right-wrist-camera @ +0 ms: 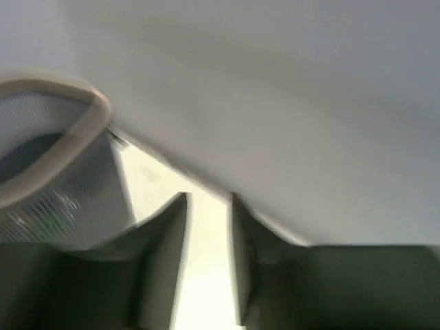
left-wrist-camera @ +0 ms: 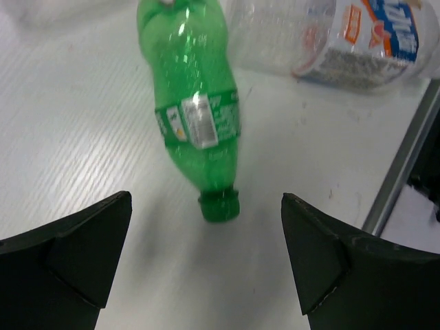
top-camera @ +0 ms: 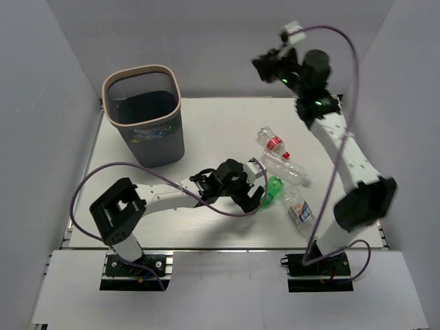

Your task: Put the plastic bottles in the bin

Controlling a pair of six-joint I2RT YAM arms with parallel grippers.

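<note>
Four plastic bottles (top-camera: 285, 167) still await you on the counter (top-camera: 206, 124): left hand (left-wrist-camera: 206, 206) wide open above the green bottle (left-wrist-camera: 196, 117) (right hand (right-wrist-camera: 208, 261) too blurred to tell).

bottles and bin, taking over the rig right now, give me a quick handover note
Left gripper: wide open, low over the table, fingers either side of the cap end of the green bottle, not touching it.
Right gripper: high at the rear, jaws narrowly apart, empty.
Bin: upright, far left; bits of colour show low through the mesh, contents unclear.
Left to do: four bottles lying on the right side: the green one, a red-label bottle, a clear bottle, a blue-label bottle.
Next, probably: close left on the green bottle.
</note>
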